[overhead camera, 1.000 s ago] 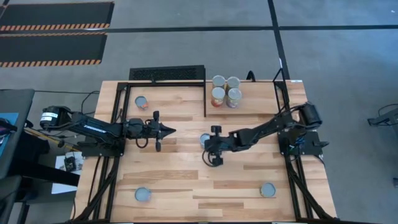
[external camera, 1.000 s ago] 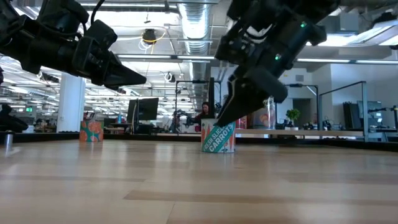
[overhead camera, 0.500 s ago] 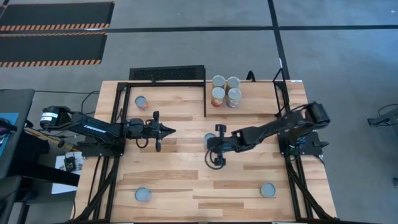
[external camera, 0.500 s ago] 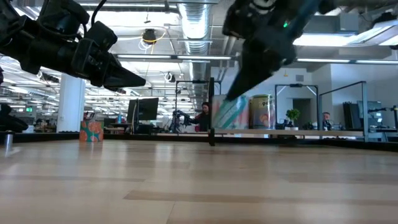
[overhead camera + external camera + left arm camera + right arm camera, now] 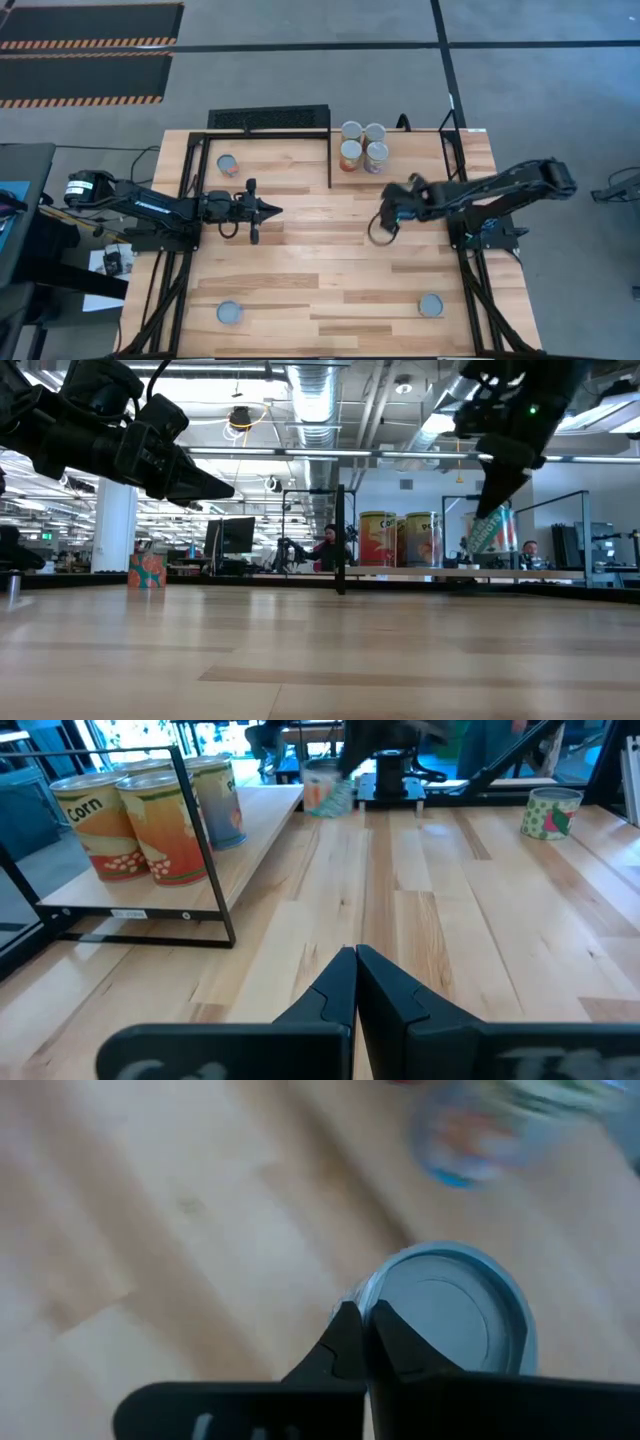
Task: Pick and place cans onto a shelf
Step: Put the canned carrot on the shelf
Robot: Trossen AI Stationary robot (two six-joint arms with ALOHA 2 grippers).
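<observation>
Between the fingers of your right pincer sits the rim of one can. The fingers are clenched nearly together on that thin edge, not spread around the body, so the can hangs off the tips at a tilt, clear of the table. From the wrist camera its grey lid, flat with a raised ring, fills the space just past the fingertips. From table height you see a blue-green label with white lettering slanting down below the pincer. I judge that hold to be a light one: the weight sits to one side of the pinch, so the can may swing or slip if you turn quickly. The shelf lies near, ahead of the pincer and a little to one side. Four cans with orange and pale labels stand upright, crowded touching at its far end, and the boards nearer the pincer are bare. That bare part looks like the sensible spot, since it keeps the tilted can away from the group. You would need to bring the can upright before letting go. Your left pincer waits well apart across the table, clenched and holding nothing, pointing toward the right one. Three loose cans stand far off near the table's edges.
</observation>
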